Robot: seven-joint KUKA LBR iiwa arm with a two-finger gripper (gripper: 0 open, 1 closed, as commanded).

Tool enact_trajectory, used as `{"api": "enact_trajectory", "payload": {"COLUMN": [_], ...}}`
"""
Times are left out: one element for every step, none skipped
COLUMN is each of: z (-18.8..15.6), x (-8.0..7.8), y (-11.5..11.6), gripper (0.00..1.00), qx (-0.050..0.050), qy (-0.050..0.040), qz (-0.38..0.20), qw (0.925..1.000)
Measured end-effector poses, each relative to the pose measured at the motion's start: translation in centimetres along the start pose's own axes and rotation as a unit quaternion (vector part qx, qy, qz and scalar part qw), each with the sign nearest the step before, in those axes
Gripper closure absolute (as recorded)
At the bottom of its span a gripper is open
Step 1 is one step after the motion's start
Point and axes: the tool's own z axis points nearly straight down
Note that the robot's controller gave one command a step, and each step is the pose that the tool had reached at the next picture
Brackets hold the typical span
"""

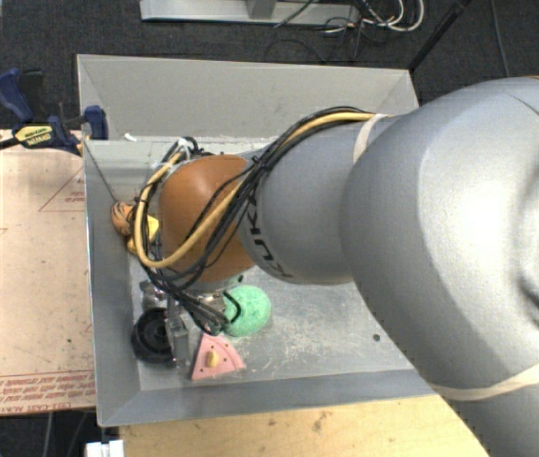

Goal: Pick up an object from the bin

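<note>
My gripper [176,329] hangs low in the bin's front left corner, under the arm's wrist. A black round thing [151,337] lies right against its left side. A pink wedge with yellow dots [216,360] lies just to its front right. A green ball [248,310] rests to the right of the gripper, partly under the wrist. Nothing can be made out in the gripper's grasp.
A small orange and yellow toy [125,219] lies by the left wall, partly hidden behind the wrist. The big grey arm covers the bin's right half and much of its back. Bare floor shows at the front right.
</note>
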Motion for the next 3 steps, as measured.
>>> {"api": "enact_trajectory", "payload": {"z": [0.0, -2.4, -9.2], "x": [-0.7, -1.3, -0.5], "y": [0.6, 0.4, -1.6], "gripper": [1.00, 1.00, 1.00], "qx": [-0.001, -0.001, -0.001], "qy": [-0.0028, -0.0008, 0.0010], "qz": [0.000, 0.001, -0.007], "qw": [1.0000, 1.0000, 1.0000]}}
